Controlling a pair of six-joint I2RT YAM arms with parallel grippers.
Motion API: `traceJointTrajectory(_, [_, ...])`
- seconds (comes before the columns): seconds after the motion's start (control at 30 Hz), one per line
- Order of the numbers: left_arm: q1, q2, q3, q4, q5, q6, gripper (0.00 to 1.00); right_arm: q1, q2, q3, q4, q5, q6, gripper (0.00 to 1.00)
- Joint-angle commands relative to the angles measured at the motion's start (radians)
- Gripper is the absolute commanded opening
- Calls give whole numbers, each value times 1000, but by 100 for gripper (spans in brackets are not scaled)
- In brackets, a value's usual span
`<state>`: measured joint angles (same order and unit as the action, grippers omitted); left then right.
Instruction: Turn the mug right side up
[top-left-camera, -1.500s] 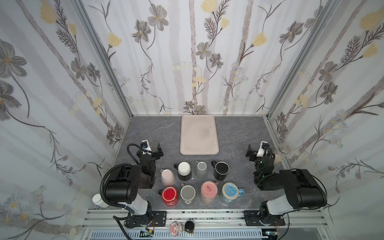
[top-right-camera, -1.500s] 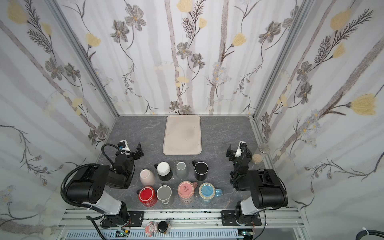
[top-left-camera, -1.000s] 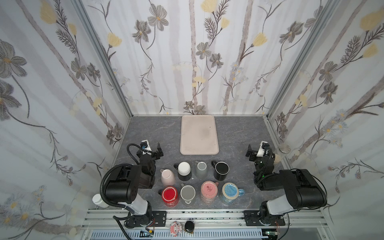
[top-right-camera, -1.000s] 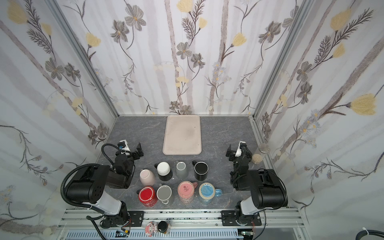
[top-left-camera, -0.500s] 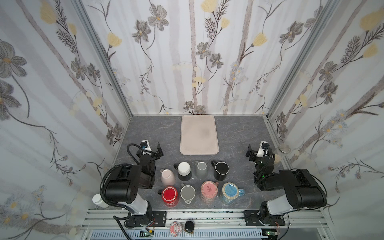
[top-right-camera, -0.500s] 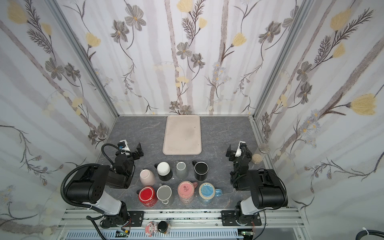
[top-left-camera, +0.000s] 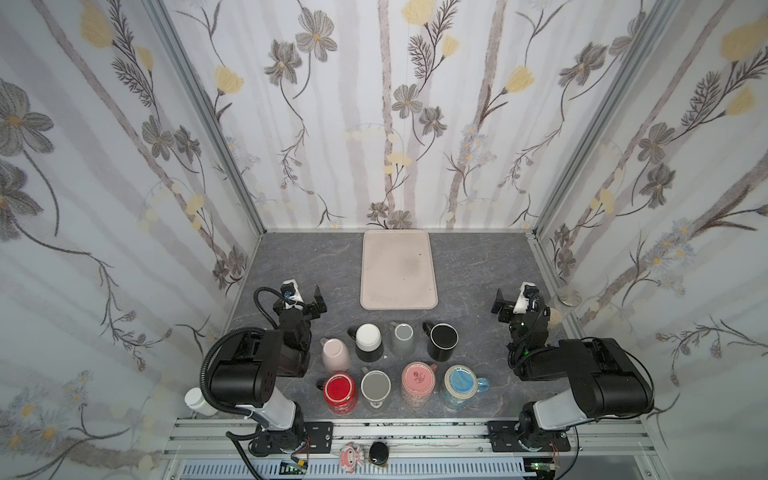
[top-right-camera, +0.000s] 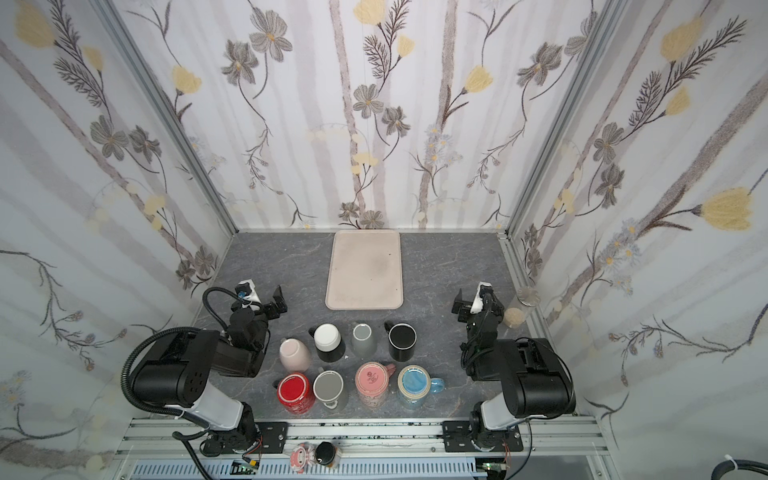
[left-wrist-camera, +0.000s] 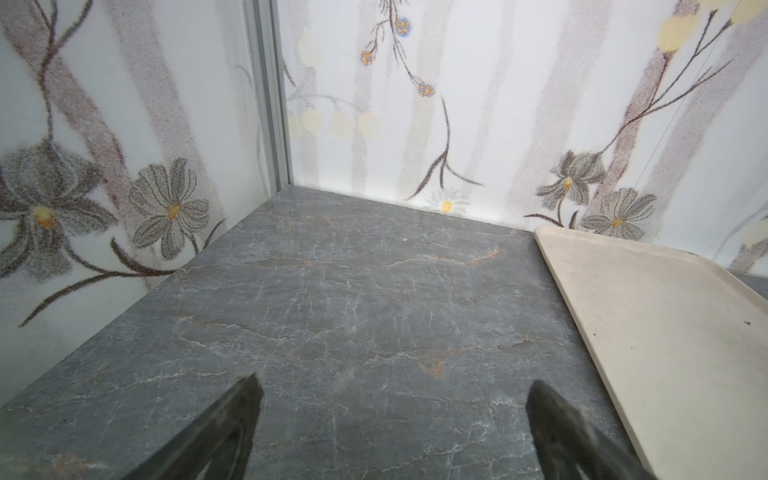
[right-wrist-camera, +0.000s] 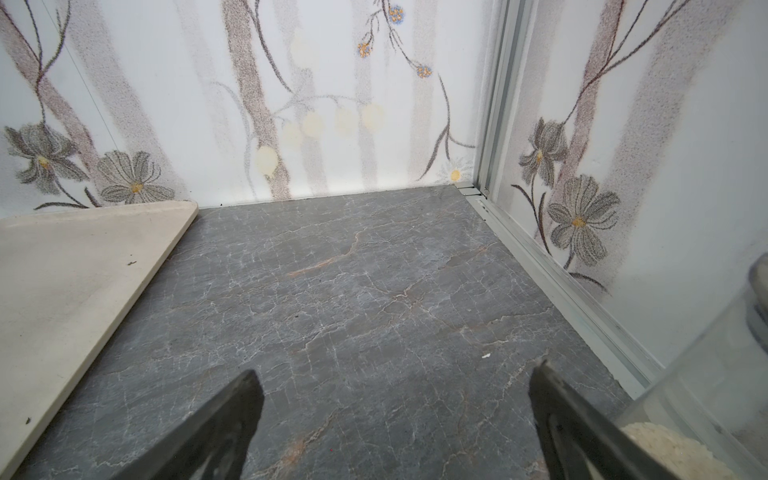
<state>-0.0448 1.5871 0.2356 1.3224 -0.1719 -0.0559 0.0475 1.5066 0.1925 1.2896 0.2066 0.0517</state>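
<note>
Eight glossy round mugs (top-left-camera: 401, 338); matte rectangular tray (top-left-camera: 398, 270); veined table (top-left-camera: 478, 266).

light: bright, even, diffuse | shadows: soft, faint | glare: mild sheen on surface (left-wrist-camera: 374, 291) | focus: top views sharp, wrist-view edges stretched

- Pink mug (top-left-camera: 418, 380): upside down, stamped base up, handle pointing toward the right pincer (top-left-camera: 513, 299), well apart from it
- Pale pink mug (top-left-camera: 335, 354): rounded base up, behind the left pincer (top-left-camera: 303, 297), beside that arm
</note>
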Motion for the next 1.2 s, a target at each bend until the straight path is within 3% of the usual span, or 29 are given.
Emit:
traceJointTrajectory(0.0, [2, 1, 7, 15, 1, 4, 100, -1, 3, 9, 21, -11, -9, 100])
traceJointTrajectory(0.27, [9, -1, 7, 18, 13, -2, 100, -33, -11, 16, -2, -63, 13, 99])
traceJointTrajectory(0.5, [8, -213, 88, -286, -108, -44, 100, -19, -158, 192, -475, 103, 93, 100])
traceJointTrajectory(0.63, [8, -355, 80, -277, -169, -104, 100, 4, -214, 237, -583, 258, 224, 100])
traceJointTrajectory(0.7, [10, -416, 53, -199, -260, -202, 100, -2, -242, 257, -652, 307, 384, 100])
traceJointTrajectory(0.77, [17, -478, 45, -228, -379, -386, 100, -18, -275, 298, -852, 340, 667, 100])
traceJointTrajectory(0.8, [30, -521, 47, -289, -402, -509, 100, -43, -288, 308, -909, 290, 750, 100])
traceJointTrajectory(0.87, [56, -607, 75, -533, -439, -797, 100, -70, -300, 276, -810, 75, 698, 100])
traceJointTrajectory(0.93, [92, -654, 77, -633, -398, -976, 100, -71, -307, 280, -819, -25, 674, 100])
traceJointTrajectory(1.03, [144, -681, 2, -467, -237, -1007, 100, -57, -332, 318, -937, -130, 636, 100])
traceJointTrajectory(1.17, [150, -723, -62, -329, -136, -1037, 100, 39, -401, 359, -1132, -116, 550, 100])
